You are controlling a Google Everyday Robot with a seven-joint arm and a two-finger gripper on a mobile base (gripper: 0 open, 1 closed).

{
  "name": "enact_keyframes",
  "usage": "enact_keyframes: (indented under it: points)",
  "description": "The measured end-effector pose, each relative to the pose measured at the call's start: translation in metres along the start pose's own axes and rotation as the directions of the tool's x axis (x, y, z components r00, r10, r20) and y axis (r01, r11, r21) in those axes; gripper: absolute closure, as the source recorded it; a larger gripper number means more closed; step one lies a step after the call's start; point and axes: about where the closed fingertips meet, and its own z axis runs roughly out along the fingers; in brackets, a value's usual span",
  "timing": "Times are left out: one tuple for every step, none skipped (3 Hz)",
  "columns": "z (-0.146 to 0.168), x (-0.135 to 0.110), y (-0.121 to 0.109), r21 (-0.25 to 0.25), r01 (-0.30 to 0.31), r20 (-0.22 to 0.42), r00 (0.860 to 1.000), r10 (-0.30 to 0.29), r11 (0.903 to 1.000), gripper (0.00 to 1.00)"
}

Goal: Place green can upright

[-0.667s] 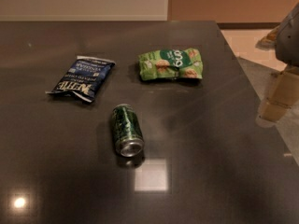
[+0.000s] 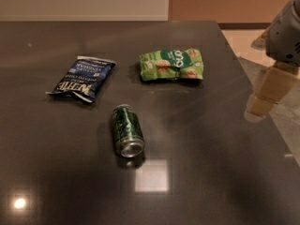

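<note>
The green can (image 2: 127, 131) lies on its side on the dark table (image 2: 211, 172), near the middle. Its silver top faces the front edge. My gripper (image 2: 263, 96) hangs at the right edge of the view, over the table's right side. It is well to the right of the can and holds nothing that I can see.
A dark blue snack bag (image 2: 82, 79) lies to the back left of the can. A crinkled light green snack bag (image 2: 171, 64) lies behind it to the right. The table's right edge (image 2: 262, 95) runs under the gripper, with floor beyond it.
The gripper has shifted slightly to the left, toward the table. The can and both bags have not moved.
</note>
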Motion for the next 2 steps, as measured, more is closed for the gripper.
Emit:
enact_keyframes:
  points:
    - [0.026,-0.036,-0.015,-0.04,-0.096,0.014,0.995,0.097,0.9945,0.0]
    - [0.055,-0.077,-0.029,-0.081,-0.212,0.021,0.977,0.214,0.9739,0.0]
